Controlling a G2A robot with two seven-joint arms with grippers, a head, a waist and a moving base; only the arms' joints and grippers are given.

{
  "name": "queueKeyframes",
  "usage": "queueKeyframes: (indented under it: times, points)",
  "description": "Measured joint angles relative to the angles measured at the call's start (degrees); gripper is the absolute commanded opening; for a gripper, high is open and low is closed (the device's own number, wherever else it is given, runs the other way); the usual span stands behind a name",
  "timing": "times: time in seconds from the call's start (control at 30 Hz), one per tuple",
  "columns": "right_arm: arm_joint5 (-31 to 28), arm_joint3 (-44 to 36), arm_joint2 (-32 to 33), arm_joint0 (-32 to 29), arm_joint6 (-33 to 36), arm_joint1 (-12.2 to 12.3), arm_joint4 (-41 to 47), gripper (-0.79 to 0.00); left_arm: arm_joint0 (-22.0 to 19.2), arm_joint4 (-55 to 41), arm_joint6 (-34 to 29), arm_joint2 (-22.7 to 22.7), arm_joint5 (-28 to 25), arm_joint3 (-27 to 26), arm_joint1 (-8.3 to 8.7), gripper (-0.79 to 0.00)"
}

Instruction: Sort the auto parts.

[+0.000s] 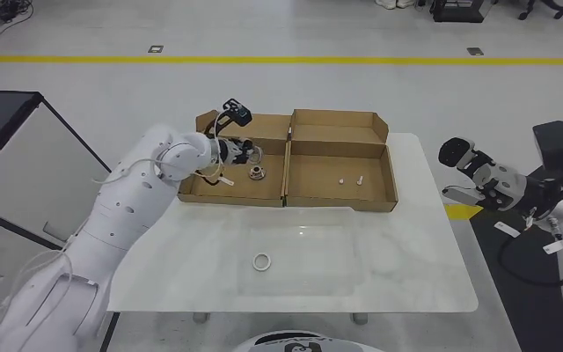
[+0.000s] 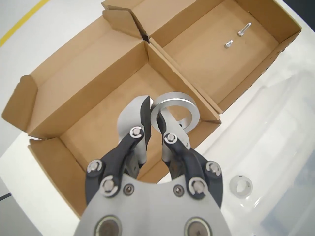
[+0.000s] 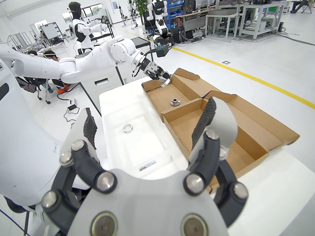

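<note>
Left jaws are pinching a silver metal ring (image 2: 177,98); releasing into the brown cardboard box (image 2: 98,114) beneath seems next; right jaws are gaping.

white desk (image 1: 422,264) carries left cardboard box (image 1: 266,187) and right cardboard box (image 1: 321,180), open, touching side by side at far edge; clear tray (image 1: 321,264) just in front.

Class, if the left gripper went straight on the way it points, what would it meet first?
The ring in the left gripper would most likely meet the left box's floor, close to the flanged hub; depth is unclear.
</note>
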Motion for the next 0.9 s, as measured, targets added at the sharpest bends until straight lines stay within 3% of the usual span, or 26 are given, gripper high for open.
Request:
queueKeyframes:
  times: [0.37, 0.9]
  points:
    - [0.0, 0.0, 0.0, 0.0, 0.0, 0.0, 0.0, 0.000, 0.4, 6.1, -2.2, 1.5, -2.0, 3.3, -0.07, -0.785]
    - [0.0, 0.0, 0.0, 0.0, 0.0, 0.0, 0.0, 0.000, -2.0, 10.6, 2.2, 7.6, -3.7, 13.3, -3.02, -0.785]
